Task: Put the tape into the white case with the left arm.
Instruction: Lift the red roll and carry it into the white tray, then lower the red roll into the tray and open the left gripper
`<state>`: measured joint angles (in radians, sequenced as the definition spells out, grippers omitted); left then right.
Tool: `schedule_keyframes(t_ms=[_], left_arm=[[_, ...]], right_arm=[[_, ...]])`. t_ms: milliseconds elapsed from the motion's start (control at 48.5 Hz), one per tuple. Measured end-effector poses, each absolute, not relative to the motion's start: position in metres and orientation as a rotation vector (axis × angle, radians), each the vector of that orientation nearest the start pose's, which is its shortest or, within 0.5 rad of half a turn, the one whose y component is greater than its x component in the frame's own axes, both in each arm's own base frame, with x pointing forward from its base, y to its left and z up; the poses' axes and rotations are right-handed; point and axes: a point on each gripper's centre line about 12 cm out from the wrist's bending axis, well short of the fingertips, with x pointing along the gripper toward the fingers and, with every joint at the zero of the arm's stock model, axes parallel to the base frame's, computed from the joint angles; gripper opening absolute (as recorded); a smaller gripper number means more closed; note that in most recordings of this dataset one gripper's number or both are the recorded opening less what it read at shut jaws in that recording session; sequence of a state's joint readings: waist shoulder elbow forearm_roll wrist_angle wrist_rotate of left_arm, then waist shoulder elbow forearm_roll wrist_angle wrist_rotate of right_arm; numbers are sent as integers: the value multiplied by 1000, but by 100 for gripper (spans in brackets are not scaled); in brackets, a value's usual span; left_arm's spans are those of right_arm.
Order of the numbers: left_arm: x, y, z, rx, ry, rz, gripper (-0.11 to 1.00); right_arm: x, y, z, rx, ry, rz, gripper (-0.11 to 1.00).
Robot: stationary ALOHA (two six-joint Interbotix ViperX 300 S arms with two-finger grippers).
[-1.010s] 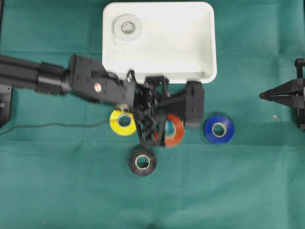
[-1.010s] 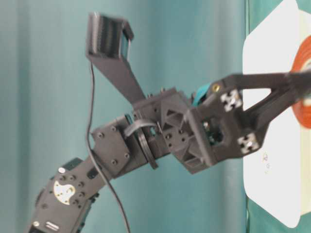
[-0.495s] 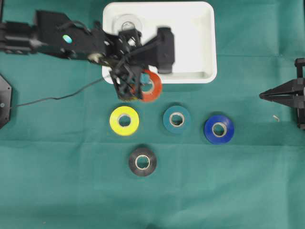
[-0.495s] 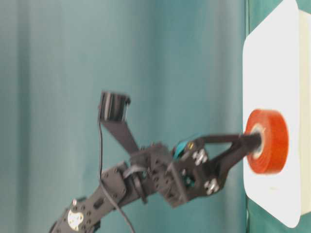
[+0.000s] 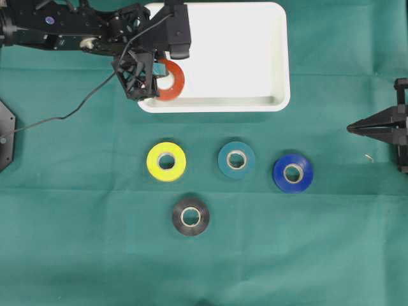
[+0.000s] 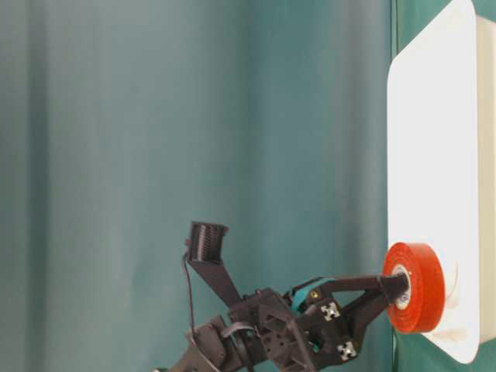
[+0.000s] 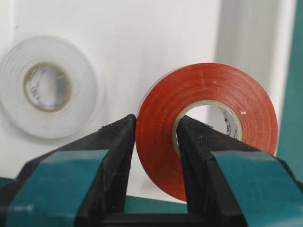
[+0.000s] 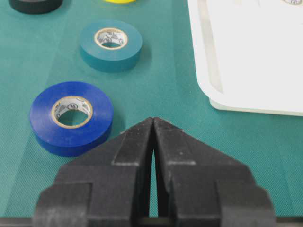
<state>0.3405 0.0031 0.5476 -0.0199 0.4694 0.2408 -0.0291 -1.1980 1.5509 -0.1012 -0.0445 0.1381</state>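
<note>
1. Left hand (image 5: pixel 155 75) clamps the red tape (image 5: pixel 171 80): 1 finger through the core, 1 outside. The roll hangs over the white case (image 5: pixel 255 57), at its near-left corner.
2. White tape (image 7: pixel 45 87) lies just behind it in the case.
3. Risk: released here, the roll may clip the rim and fall onto the tabletop (image 5: pixel 287 255).
4. Right hand (image 8: pixel 154 127) parked far right, pinched closed, empty.

Even, bright, diffuse light; soft shadows under rolls on tabletop (image 5: pixel 76 255). White case (image 5: pixel 255 57) near-overexposed, detail washed out. Wrist views: near tool fingers (image 7: pixel 113 156) soft. Table-level view slightly hazy.
</note>
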Motion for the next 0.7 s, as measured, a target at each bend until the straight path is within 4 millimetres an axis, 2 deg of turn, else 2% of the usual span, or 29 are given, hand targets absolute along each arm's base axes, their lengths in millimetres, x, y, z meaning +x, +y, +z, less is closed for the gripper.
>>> schedule_keyframes(t_ms=[701], left_arm=[[352,131,151,32,967,219,26]], right_arm=[[136,-3,152,42,308,-30,-9]])
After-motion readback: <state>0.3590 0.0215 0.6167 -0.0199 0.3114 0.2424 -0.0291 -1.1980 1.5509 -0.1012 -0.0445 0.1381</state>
